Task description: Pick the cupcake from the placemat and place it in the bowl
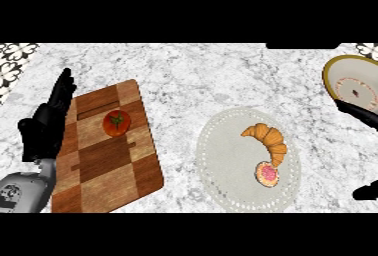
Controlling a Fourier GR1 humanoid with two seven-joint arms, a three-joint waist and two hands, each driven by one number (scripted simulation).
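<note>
Robot hand on our right barely shows at the edge, so we cannot tell its state; the left robot hand rests open, holding nothing.

We see the small round pink-frosted cupcake sitting on the pale oval lace-edged placemat, touching the lower tip of a golden curved croissant. It lies to the left of our right robot hand, which we judge the nearer one. A cream, gold-rimmed ceramic bowl waits further up at the right edge of the grey marbled desk. A red tomato sits on a checkered wooden cutting board far left.
</note>
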